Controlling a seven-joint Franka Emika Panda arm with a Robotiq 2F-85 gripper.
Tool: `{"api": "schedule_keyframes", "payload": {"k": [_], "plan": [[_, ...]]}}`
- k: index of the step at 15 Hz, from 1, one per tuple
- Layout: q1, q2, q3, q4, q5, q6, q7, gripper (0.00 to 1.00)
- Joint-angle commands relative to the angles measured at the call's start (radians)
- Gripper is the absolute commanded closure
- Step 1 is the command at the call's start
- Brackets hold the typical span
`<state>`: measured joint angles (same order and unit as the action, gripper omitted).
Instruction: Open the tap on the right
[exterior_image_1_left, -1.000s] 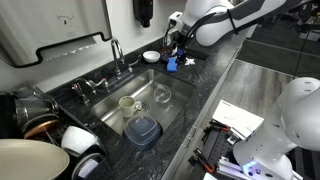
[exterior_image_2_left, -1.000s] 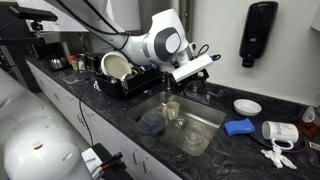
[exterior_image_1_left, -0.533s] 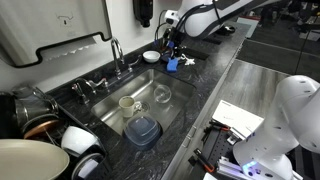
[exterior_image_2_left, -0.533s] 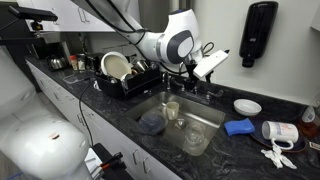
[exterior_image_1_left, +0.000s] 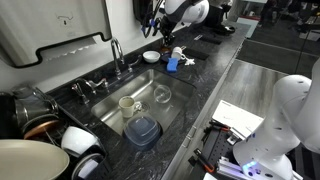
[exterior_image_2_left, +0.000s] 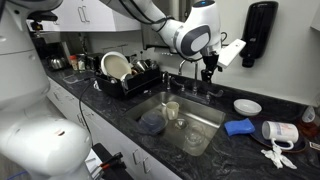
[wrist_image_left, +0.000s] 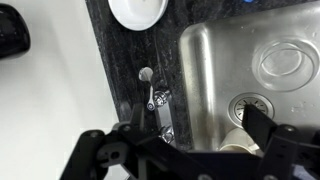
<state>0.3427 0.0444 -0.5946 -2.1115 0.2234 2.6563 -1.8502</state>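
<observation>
Tap (exterior_image_1_left: 117, 52) stands at the back rim of the sink (wrist_image_left: 210, 70), fixed to the dark bench (exterior_image_1_left: 215, 80). Long axis upright; the gooseneck curls over, mouth pointing down into the basin. Rigid chrome, bolted down: nothing to lift, only a small handle (wrist_image_left: 147, 86) to turn. Smooth, probably slippery (pinch across the lever near its tip for leverage). In the wrist view the lever lies along the bench's rear edge. End effector (wrist_image_left: 185, 150) hovers above it, jaws spread wide, holding nothing.
</observation>
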Motion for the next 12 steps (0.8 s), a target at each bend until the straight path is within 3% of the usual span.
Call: {"api": "schedule_keyframes", "payload": {"k": [1,3,6,7,9,10,12], "plan": [[-0.03,0.157,0.023,0.149,0.216,-0.053,-0.17,0.0],[-0.053,0.225,0.036,0.208,0.313,-0.075,-0.214,0.0],[-0.058,0.319,0.018,0.277,0.309,-0.078,-0.169,0.0],[-0.231,0.311,0.205,0.281,0.173,-0.03,-0.068,0.0],[-0.295,0.328,0.28,0.298,0.056,-0.017,-0.016,0.0],[-0.332,0.278,0.327,0.249,0.029,-0.014,0.016,0.0],[-0.377,0.299,0.37,0.268,-0.009,-0.015,0.035,0.0]]}}
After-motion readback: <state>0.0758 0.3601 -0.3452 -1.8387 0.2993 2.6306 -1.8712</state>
